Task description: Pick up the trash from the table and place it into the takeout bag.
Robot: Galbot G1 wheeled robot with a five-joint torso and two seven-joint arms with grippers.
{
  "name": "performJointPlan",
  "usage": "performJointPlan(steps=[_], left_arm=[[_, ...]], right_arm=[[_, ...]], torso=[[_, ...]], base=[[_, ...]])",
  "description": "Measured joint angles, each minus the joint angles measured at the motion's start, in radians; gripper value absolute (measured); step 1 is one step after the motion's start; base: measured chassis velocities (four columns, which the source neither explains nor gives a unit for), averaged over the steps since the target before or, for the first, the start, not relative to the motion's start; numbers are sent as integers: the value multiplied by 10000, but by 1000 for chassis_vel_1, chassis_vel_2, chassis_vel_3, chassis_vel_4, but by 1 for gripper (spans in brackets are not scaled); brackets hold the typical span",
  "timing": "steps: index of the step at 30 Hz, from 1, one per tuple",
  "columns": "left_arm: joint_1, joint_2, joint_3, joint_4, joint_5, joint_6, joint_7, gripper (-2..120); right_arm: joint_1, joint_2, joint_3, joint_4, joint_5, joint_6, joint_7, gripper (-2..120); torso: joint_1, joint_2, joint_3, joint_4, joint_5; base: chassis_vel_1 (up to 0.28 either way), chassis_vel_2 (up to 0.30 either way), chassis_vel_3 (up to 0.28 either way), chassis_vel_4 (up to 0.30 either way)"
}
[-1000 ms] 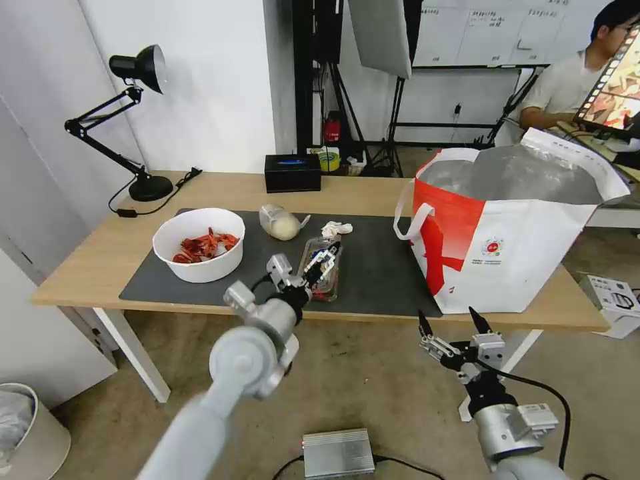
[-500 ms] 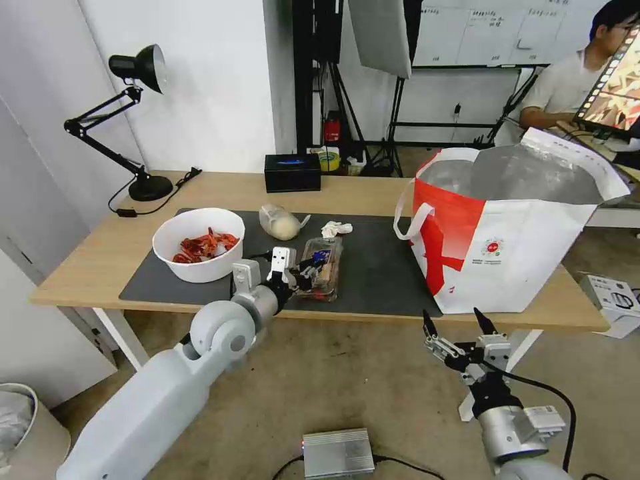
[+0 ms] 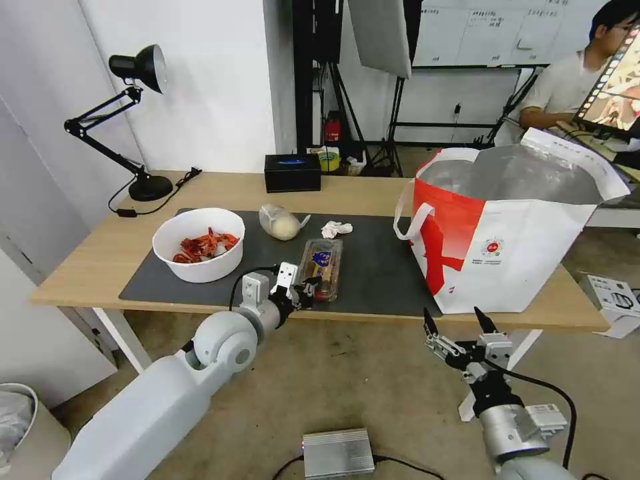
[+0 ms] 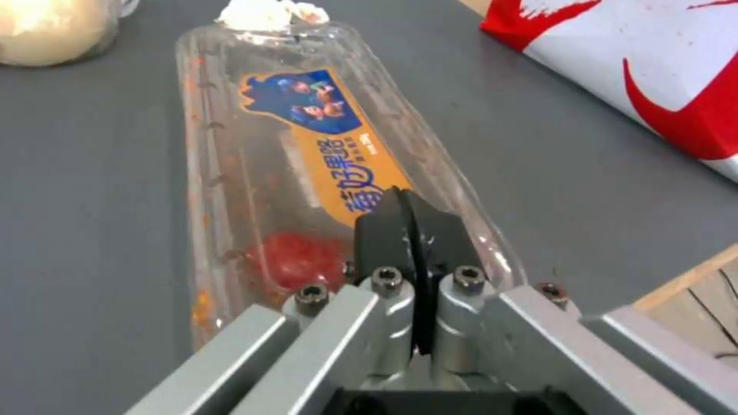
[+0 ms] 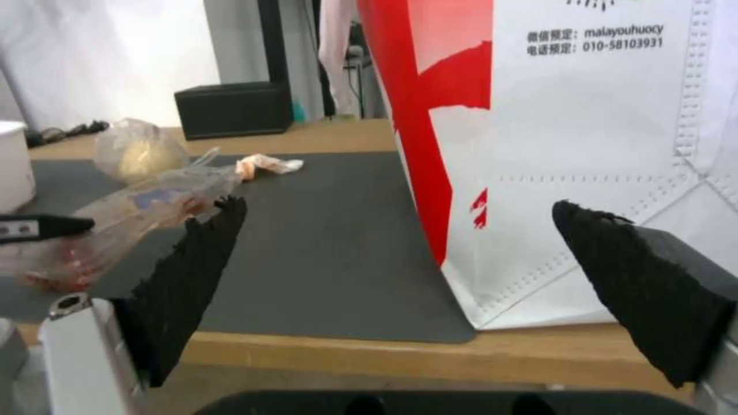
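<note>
The clear clamshell tray (image 3: 323,257) with an orange label lies on the dark mat (image 3: 380,267) of the table (image 3: 87,267). My left gripper (image 3: 308,288) sits at the tray's near end, and in the left wrist view its fingers (image 4: 384,230) are pressed together on the tray (image 4: 253,173). Farther back lie the white bowl of red scraps (image 3: 198,243), the knotted bag with a pale lump (image 3: 280,223) and the crumpled tissue (image 3: 335,229). The takeout bag (image 3: 513,247) stands open at the right. My right gripper (image 3: 460,323) hangs open in front of the table's front edge, facing the bag (image 5: 584,144).
A black tissue box (image 3: 292,172) and a black desk lamp (image 3: 143,180) stand along the table's back. A grey box (image 3: 338,452) lies on the floor between my arms. A bin (image 3: 27,427) stands at the lower left.
My left gripper has come down and drawn back to the tray's near end, and its fingers have shut. The tray has not shifted. My right arm has barely moved.
</note>
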Motion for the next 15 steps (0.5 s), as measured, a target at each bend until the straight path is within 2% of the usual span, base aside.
performJointPlan(steps=[1,7,8,11,12,15], left_arm=[[0,0,0,0,0,0,0,0],[-41,43,59,-11,-47,-58,-67,0],[-41,43,59,-11,-47,-58,-67,0],[-44,55,72,-65,-139,-67,-264,0],[-44,55,72,-65,-139,-67,-264,0],[-20,61,66,-109,-205,-73,-343,0]], right_arm=[[0,0,0,0,0,0,0,100],[350,-662,-79,182,2483,-929,357,100],[350,-662,-79,182,2483,-929,357,100],[655,-988,-158,254,4253,-1482,464,100],[655,-988,-158,254,4253,-1482,464,100],[1108,-1306,-287,227,5728,-1828,563,100]], torso=[[0,0,0,0,0],[0,0,0,0,2],[0,0,0,0,2],[0,0,0,0,0],[0,0,0,0,0],[0,0,0,0,0]], base=[[0,0,0,0],[0,0,0,0],[0,0,0,0],[0,0,0,0],[0,0,0,0],[0,0,0,0]])
